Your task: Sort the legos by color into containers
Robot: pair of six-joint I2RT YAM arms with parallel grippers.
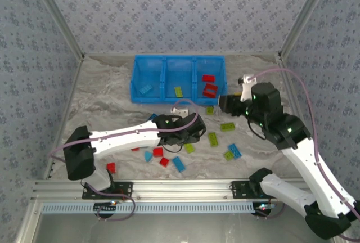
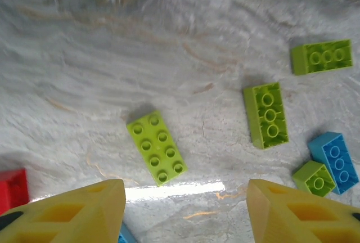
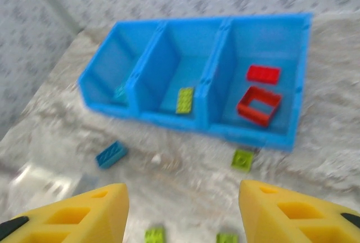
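Marbled grey desk (image 1: 101, 102), flower-patterned walls (image 1: 180, 12). The left hand (image 2: 183, 192) gapes empty, a lime lego (image 2: 157, 147) just ahead of it. The right hand (image 3: 181, 189) gapes empty too. The blue containers (image 3: 169, 116) sit well ahead of it, holding red legos (image 3: 262, 74).

Table (image 1: 104, 105): we see a marbled grey top.
Far centre: we find the blue bin (image 1: 169, 99).
Nearer: we see scattered red, blue and green legos (image 1: 228, 126).

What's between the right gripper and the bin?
Right wrist view: bare table ahead of the right gripper, except a small lime green brick just before the bin and a blue brick off left.
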